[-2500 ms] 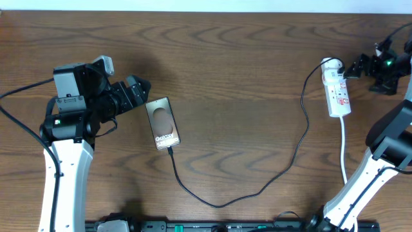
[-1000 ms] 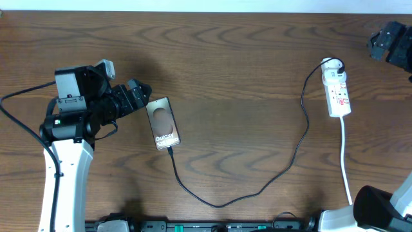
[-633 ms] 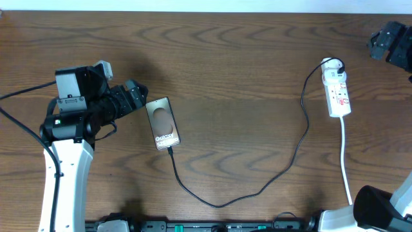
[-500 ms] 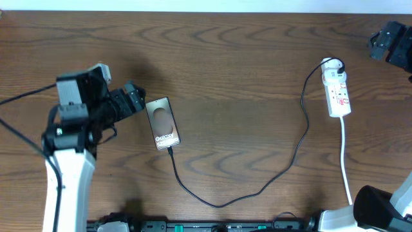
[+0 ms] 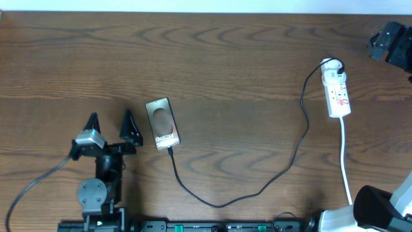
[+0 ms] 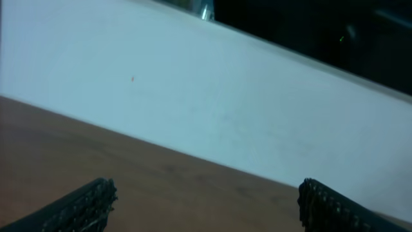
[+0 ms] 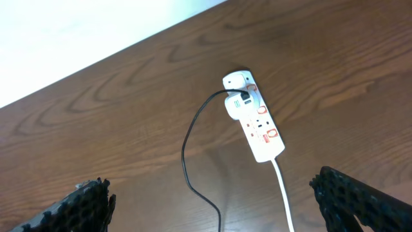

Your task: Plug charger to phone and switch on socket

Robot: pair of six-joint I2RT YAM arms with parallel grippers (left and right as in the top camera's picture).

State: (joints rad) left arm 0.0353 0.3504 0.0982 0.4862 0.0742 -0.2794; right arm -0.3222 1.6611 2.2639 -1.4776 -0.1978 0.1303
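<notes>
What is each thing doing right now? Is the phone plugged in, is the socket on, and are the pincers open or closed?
phone: lying flat, charger tip at its lower end, looks plugged in.
charger: slack, curving from the phone to the socket.
socket: lying flat, charger plugged into it; cannot tell if the switch is on.
left pincer: open, empty, beside the phone, not touching it.
right pincer: open, empty, clear of the socket.

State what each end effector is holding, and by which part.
Nothing is held. The left end effector is open and empty beside the phone; the right end effector is open, clear of the socket, also empty.
</notes>
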